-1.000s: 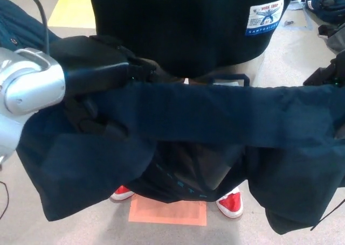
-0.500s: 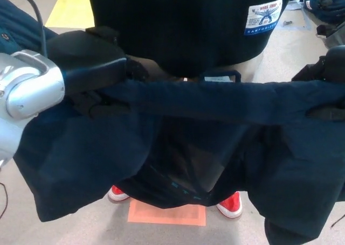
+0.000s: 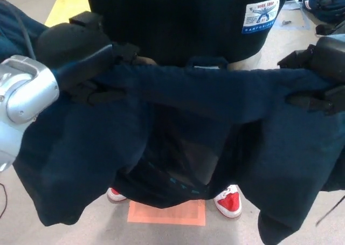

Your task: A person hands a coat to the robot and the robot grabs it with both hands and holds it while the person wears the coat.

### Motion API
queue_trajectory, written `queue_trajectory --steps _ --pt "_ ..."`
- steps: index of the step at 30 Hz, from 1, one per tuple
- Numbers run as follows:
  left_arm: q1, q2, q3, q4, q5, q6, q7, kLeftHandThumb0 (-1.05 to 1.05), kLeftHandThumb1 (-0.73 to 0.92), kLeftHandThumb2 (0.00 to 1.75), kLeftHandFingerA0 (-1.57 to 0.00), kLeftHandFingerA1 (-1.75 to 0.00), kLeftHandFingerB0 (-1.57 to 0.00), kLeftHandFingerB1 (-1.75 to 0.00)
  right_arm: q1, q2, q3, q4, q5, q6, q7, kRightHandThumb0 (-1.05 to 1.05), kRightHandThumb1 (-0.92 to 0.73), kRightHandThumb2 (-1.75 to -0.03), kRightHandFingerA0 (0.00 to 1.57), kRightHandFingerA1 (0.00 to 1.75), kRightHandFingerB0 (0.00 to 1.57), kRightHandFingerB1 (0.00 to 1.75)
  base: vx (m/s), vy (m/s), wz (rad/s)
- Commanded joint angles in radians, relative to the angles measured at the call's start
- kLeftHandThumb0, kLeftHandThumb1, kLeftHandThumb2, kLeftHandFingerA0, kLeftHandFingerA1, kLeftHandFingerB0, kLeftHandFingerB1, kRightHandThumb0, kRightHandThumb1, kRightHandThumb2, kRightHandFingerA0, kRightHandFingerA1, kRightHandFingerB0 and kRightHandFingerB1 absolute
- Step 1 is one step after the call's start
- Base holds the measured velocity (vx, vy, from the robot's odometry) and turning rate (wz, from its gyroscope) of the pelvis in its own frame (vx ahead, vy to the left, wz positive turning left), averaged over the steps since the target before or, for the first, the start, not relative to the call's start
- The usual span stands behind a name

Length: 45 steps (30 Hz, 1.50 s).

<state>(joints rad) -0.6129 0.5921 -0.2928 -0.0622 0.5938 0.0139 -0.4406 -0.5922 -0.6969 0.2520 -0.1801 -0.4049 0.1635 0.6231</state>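
Observation:
A dark navy coat [image 3: 178, 121] is stretched across the picture, collar edge up, its hanging loop [image 3: 206, 61] at the top middle and its outer back toward me. My left hand [image 3: 94, 75] is shut on the coat's left shoulder. On the other side, my right hand [image 3: 318, 78] is shut on the right shoulder. A person in a black top [image 3: 188, 19] with a white label [image 3: 261, 16] stands close behind the coat, red shoes [image 3: 229, 201] showing below its hem.
An orange floor mark [image 3: 167, 212] lies under the person's feet. A yellow floor patch [image 3: 67, 2] is at the top left. Dark bags [image 3: 323, 2] sit at the top right. My silver left forearm [image 3: 24, 94] fills the left edge.
Both hands have moved the coat toward the person. My right hand has come into view at the right edge. The collar now sits nearer the person's waist.

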Motion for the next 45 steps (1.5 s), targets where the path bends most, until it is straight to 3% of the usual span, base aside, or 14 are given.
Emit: queue_trajectory --steps 1,3,11,12,15,19,22,28,37,39,42,43,44,45 --pt "0.123 -0.102 0.130 0.219 0.142 -0.079 0.720 -0.35 0.83 0.70 -0.93 -1.61 -0.76 -1.39 0.140 0.192 -0.153 0.119 -0.167 -0.202 -0.732 -0.30 -0.83 -0.65 1.06 1.25 0.90 1.04 0.00 0.000 0.00" --pt "0.118 -0.093 0.142 0.220 0.171 -0.070 0.784 -0.36 0.86 0.71 -0.90 -1.72 -0.73 -1.53 0.119 0.217 -0.186 0.126 -0.183 -0.197 -0.813 -0.29 -0.81 -0.67 1.02 1.50 0.89 1.26 0.00 0.000 0.00" --pt "0.029 -0.091 0.185 0.232 0.178 -0.039 0.844 -0.35 0.89 0.66 -0.96 -1.70 -0.71 -1.29 0.006 0.200 -0.258 0.182 -0.196 -0.227 -0.904 -0.34 -0.91 -0.66 1.02 1.53 0.88 1.36 0.00 0.000 0.00" --pt "-0.023 -0.063 0.199 0.219 0.185 -0.010 0.803 -0.37 0.92 0.68 -0.88 -1.75 -0.62 -1.55 -0.069 0.186 -0.293 0.190 -0.155 -0.199 -0.848 -0.39 -0.90 -0.70 0.95 1.42 0.75 1.11 0.00 0.000 0.00" --pt "-0.071 -0.048 0.227 0.221 0.146 -0.037 0.782 -0.37 0.88 0.66 -0.91 -1.75 -0.66 -1.65 -0.142 0.160 -0.302 0.239 -0.159 -0.220 -0.868 -0.41 -0.86 -0.72 0.85 1.68 0.74 1.43 0.00 0.000 0.00" --pt "-0.126 -0.028 0.238 0.244 0.136 -0.050 0.792 -0.41 0.88 0.67 -0.90 -1.75 -0.66 -1.64 -0.212 0.128 -0.297 0.268 -0.175 -0.213 -0.860 -0.35 -0.88 -0.68 0.97 1.42 0.85 1.12 0.00 0.000 0.00" --pt "-0.203 -0.012 0.240 0.277 0.145 -0.055 0.820 -0.39 0.84 0.65 -0.86 -1.75 -0.63 -1.68 -0.300 0.108 -0.305 0.328 -0.147 -0.268 -0.862 -0.32 -0.86 -0.66 0.99 1.60 0.77 1.45 0.00 0.000 0.00" --pt "-0.404 0.012 0.243 0.435 0.093 -0.163 0.875 -0.41 0.82 0.70 -0.89 -1.73 -0.76 -1.51 -0.519 0.097 -0.258 0.476 -0.177 -0.247 -0.906 -0.43 -0.85 -0.73 0.94 1.70 0.84 1.51 0.00 0.000 0.00" --pt "-0.618 0.017 0.200 0.559 0.132 -0.108 0.898 -0.37 0.86 0.65 -0.90 -1.75 -0.65 -1.68 -0.756 0.106 -0.221 0.675 -0.161 -0.268 -0.923 -0.38 -0.87 -0.66 0.91 1.75 0.72 1.61 0.00 0.000 0.00" --pt "-0.676 0.032 0.184 0.599 0.144 -0.117 0.902 -0.40 0.85 0.66 -0.95 -1.75 -0.72 -1.64 -0.815 0.092 -0.197 0.743 -0.183 -0.280 -0.940 -0.39 -0.85 -0.70 1.01 1.55 0.88 1.34 0.00 0.000 0.00" --pt "-0.724 0.046 0.175 0.648 0.139 -0.144 0.901 -0.41 0.82 0.65 -0.93 -1.75 -0.71 -1.64 -0.871 0.092 -0.188 0.816 -0.178 -0.297 -0.956 -0.40 -0.85 -0.65 1.01 1.59 0.84 1.42 0.00 0.000 0.00" --pt "-0.753 0.055 0.166 0.670 0.151 -0.139 0.905 -0.45 0.66 1.01 -1.24 -1.41 -0.85 -1.13 -0.902 0.091 -0.184 0.851 -0.178 -0.301 -0.962 -0.40 -0.83 -0.72 0.96 1.74 0.81 1.52 0.00 0.000 0.00" --pt "-0.776 0.061 0.155 0.687 0.168 -0.125 0.915 -0.45 0.66 1.01 -1.24 -1.41 -0.85 -1.13 -0.922 0.088 -0.179 0.876 -0.180 -0.303 -0.967 -0.40 -0.83 -0.72 0.96 1.74 0.81 1.52 0.00 0.000 0.00" --pt "-0.790 0.065 0.147 0.702 0.179 -0.123 0.924 -0.41 0.82 0.64 -0.97 -1.69 -0.78 -1.39 -0.935 0.086 -0.176 0.894 -0.179 -0.309 -0.970 -0.38 -0.84 -0.66 0.99 1.74 0.81 1.60 0.00 0.000 0.00"
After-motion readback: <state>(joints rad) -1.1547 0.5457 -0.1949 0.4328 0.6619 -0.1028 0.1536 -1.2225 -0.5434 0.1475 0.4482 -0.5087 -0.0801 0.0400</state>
